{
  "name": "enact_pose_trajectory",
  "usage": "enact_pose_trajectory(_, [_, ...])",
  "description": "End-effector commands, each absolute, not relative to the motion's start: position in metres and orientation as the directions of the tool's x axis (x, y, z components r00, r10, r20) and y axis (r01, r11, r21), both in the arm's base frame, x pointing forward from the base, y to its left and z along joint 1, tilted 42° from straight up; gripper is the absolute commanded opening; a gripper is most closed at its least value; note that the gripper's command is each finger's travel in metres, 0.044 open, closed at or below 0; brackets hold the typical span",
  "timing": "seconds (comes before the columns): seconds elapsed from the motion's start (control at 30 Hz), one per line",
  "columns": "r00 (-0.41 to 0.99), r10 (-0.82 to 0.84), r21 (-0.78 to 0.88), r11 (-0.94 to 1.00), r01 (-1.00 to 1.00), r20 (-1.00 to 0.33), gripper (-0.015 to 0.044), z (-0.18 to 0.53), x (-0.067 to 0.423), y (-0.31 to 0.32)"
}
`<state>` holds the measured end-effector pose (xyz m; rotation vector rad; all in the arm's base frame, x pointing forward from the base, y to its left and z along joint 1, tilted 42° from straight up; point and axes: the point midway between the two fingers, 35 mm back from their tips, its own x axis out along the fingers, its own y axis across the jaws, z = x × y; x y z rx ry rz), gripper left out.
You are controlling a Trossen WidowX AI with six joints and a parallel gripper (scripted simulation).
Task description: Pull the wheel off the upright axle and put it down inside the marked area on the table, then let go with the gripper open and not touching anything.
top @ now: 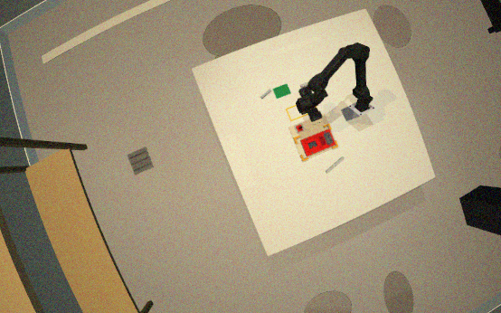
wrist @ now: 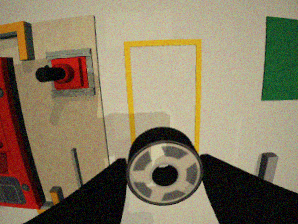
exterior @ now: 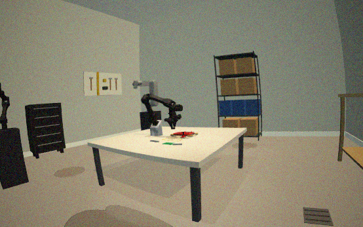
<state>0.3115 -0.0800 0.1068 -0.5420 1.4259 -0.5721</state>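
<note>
The wheel (wrist: 165,138) has a black tyre and a light spoked face. It is held off the axle in my gripper (wrist: 164,167) (exterior: 173,127), which is shut on its two sides. The fingers are above the table; in the wrist view the wheel overlaps the near end of the marked area, a yellow outline (wrist: 162,43) (top: 297,118). The upright axle (wrist: 50,74) is a bare black peg on a red block (wrist: 77,75) (top: 299,128), left of the outline in the wrist view. The top view does not show the wheel, hidden by the arm.
The tan board (wrist: 60,130) bears a red panel (wrist: 15,145) (top: 317,143) and orange corner brackets (wrist: 25,45). A green sheet (wrist: 281,60) (top: 281,90) lies beyond the outline. Grey bars (top: 266,94) (top: 335,165) lie on the table, and a grey block (wrist: 268,167) shows at the wrist view's right.
</note>
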Motion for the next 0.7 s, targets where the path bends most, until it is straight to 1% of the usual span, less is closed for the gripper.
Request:
enact_pose_trajectory(0.0, [0.051,-0.663,-0.662,0.748,0.035,-0.747,0.0,0.113,0.298,-0.09])
enact_pose_trajectory(0.47, [0.051,-0.663,-0.663,0.748,0.035,-0.746,0.0,0.094,0.3,-0.107])
enact_pose_trajectory(0.67, [0.05,-0.662,-0.662,0.749,0.035,-0.747,0.0,0.071,0.304,-0.126])
